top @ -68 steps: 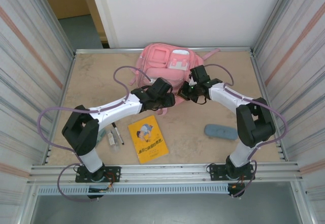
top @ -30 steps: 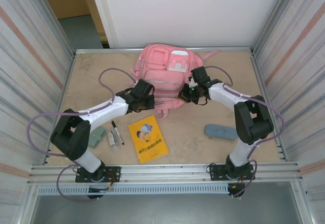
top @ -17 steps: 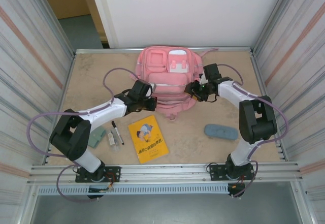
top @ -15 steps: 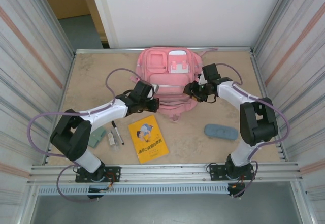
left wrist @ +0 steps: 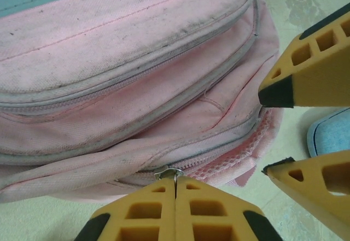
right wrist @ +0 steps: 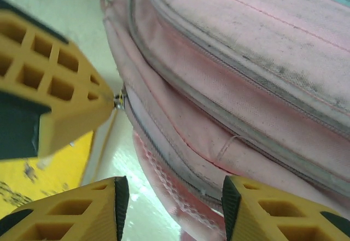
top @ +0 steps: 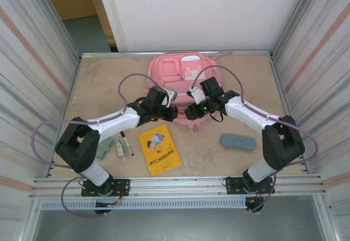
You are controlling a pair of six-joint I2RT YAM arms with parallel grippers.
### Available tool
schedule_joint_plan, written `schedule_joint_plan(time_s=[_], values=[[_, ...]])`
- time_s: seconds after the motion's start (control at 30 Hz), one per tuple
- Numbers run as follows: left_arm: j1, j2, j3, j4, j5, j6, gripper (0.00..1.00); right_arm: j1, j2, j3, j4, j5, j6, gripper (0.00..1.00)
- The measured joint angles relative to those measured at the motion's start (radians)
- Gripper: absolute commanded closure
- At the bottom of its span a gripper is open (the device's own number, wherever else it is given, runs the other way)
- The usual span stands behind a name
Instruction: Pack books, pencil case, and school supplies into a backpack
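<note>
The pink backpack lies flat at the back of the table. My left gripper is shut on the metal zip pull of the grey zip along its near edge. My right gripper is open, its jaws astride the same near edge just right of the left gripper. The yellow booklet lies in front of the arms. The blue-grey pencil case rests at the right. At the left lie a black marker, a grey-green block and a pale stick.
Corrugated metal walls close in the table on both sides, and a white wall stands behind. A metal rail runs along the near edge. Purple cables loop over both arms. Bare tabletop lies left of the backpack.
My right gripper has opened and swung from the backpack's right side to its near edge beside the left one. The left gripper has shut and barely moved along that edge.
</note>
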Motion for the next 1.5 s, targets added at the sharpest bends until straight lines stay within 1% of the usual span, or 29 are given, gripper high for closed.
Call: schedule_joint_plan(time_s=[0.07, 0.1, 0.13, 0.17, 0.2, 0.23, 0.27, 0.37, 0.43, 0.57, 0.73, 0.83, 0.93, 0.97, 1.0, 1.03, 1.07, 1.1, 1.13, 1.2, 1.27, 1.33, 1.4, 1.5], values=[[0.000, 0.000, 0.000, 0.003, 0.007, 0.000, 1.00, 0.008, 0.007, -0.002, 0.013, 0.016, -0.078, 0.52], [0.000, 0.000, 0.000, 0.003, 0.008, 0.000, 1.00, 0.016, 0.014, -0.002, 0.023, 0.031, -0.110, 0.54], [0.000, 0.000, 0.000, 0.003, 0.011, 0.001, 1.00, 0.029, 0.028, 0.002, 0.033, 0.048, -0.142, 0.58], [0.000, 0.000, 0.000, 0.003, 0.013, 0.004, 1.00, 0.038, 0.045, 0.009, 0.041, 0.062, -0.166, 0.67], [0.000, 0.000, -0.001, 0.003, 0.014, 0.006, 1.00, 0.047, 0.066, 0.016, 0.051, 0.073, -0.190, 0.85], [0.000, 0.000, -0.003, 0.004, 0.013, 0.008, 1.00, 0.052, 0.080, 0.019, 0.059, 0.083, -0.199, 0.94], [0.001, 0.000, -0.008, 0.006, 0.010, 0.008, 1.00, 0.056, 0.089, 0.020, 0.068, 0.088, -0.216, 1.00], [0.014, -0.004, -0.026, 0.016, 0.002, 0.007, 1.00, 0.053, 0.082, 0.016, 0.083, 0.083, -0.251, 1.00], [0.035, -0.014, -0.043, 0.028, -0.014, 0.007, 1.00, 0.036, 0.058, 0.002, 0.092, 0.056, -0.269, 1.00], [0.095, -0.030, -0.066, 0.011, -0.103, 0.003, 1.00, 0.000, -0.011, -0.031, 0.109, 0.005, -0.296, 1.00], [0.188, -0.024, -0.053, -0.037, -0.228, -0.004, 1.00, 0.010, -0.041, -0.037, 0.139, -0.010, -0.328, 1.00], [0.242, 0.027, -0.004, -0.062, -0.275, -0.005, 1.00, 0.033, -0.045, -0.038, 0.159, -0.010, -0.345, 1.00], [0.298, 0.105, 0.051, -0.066, -0.277, -0.004, 1.00, 0.041, -0.058, -0.038, 0.180, -0.011, -0.353, 1.00], [0.312, 0.124, 0.060, -0.059, -0.267, -0.003, 0.91, 0.042, -0.059, -0.038, 0.187, -0.011, -0.354, 1.00], [0.321, 0.134, 0.065, -0.055, -0.259, -0.001, 0.79, 0.042, -0.059, -0.038, 0.190, -0.010, -0.354, 1.00], [0.327, 0.138, 0.066, -0.052, -0.256, 0.003, 0.60, 0.043, -0.059, -0.038, 0.190, -0.008, -0.354, 1.00], [0.333, 0.138, 0.065, -0.055, -0.264, 0.011, 0.52, 0.045, -0.059, -0.038, 0.187, -0.002, -0.353, 1.00], [0.342, 0.136, 0.063, -0.053, -0.268, 0.016, 0.48, 0.045, -0.060, -0.038, 0.187, 0.006, -0.353, 0.98], [0.353, 0.126, 0.055, -0.050, -0.269, 0.023, 0.45, 0.045, -0.060, -0.039, 0.188, 0.011, -0.351, 0.95], [0.369, 0.088, 0.025, -0.034, -0.276, 0.046, 0.43, 0.047, -0.062, -0.053, 0.198, 0.022, -0.343, 0.89], [0.375, 0.013, -0.026, -0.008, -0.269, 0.093, 0.43, 0.048, -0.069, -0.080, 0.215, 0.042, -0.315, 0.77], [0.366, -0.070, -0.079, 0.025, -0.235, 0.158, 0.41, 0.048, -0.082, -0.105, 0.235, 0.067, -0.285, 0.73], [0.328, -0.148, -0.127, 0.062, -0.213, 0.252, 0.37, 0.048, -0.101, -0.126, 0.254, 0.094, -0.245, 0.73], [0.195, -0.221, -0.188, 0.130, -0.187, 0.459, 0.34, 0.046, -0.132, -0.141, 0.270, 0.123, -0.187, 0.70]])
